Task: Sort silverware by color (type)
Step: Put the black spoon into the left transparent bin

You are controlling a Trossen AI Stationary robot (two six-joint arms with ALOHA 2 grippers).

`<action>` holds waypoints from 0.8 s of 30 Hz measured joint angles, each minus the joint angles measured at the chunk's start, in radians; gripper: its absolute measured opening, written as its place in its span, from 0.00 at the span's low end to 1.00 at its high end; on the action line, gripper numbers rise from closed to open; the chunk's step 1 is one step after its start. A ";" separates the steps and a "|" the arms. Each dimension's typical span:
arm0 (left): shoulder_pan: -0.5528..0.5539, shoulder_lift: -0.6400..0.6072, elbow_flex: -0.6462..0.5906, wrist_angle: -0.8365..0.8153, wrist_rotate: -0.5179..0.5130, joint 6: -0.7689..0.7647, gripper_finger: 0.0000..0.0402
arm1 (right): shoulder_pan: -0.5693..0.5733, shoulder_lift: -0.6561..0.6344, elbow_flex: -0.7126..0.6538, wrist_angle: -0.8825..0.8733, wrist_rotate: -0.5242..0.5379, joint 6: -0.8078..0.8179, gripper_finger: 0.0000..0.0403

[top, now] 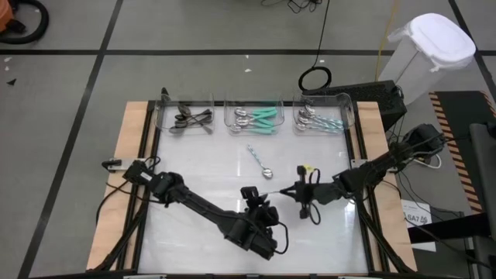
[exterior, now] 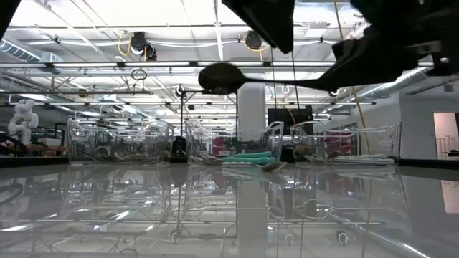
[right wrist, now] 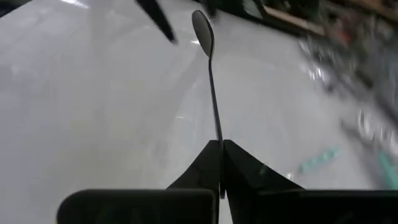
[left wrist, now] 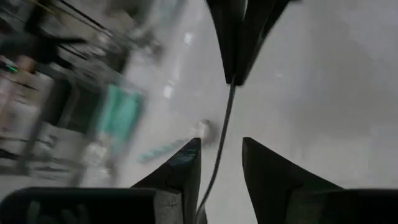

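Left gripper (top: 260,203) is raised at six o'clock above the table (top: 201,167), fingers apart around the dark spoon (right wrist: 210,81) without pinching it. Right gripper (top: 288,191), in from four o'clock, is clamped on that spoon's handle, holding it in the air. A pale-blue-handled spoon (top: 260,160) lies mid-table; the rest fill three bins (top: 253,116) at twelve.

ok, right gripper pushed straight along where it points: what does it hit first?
The left gripper, probably. The right gripper is shut on a thin dark spoon that runs between the left's open fingers; nothing else shows between them.
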 joint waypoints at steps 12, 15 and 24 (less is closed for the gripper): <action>-0.047 0.007 0.000 -0.037 -0.108 0.092 0.30 | -0.117 0.000 0.000 -0.021 -0.166 0.364 0.00; -0.048 0.007 0.000 -0.036 -0.075 0.097 0.30 | -0.117 0.000 0.000 -0.011 -0.187 0.379 0.00; -0.059 0.028 0.000 -0.050 -0.050 0.056 0.41 | -0.115 0.000 0.000 0.003 -0.186 0.382 0.00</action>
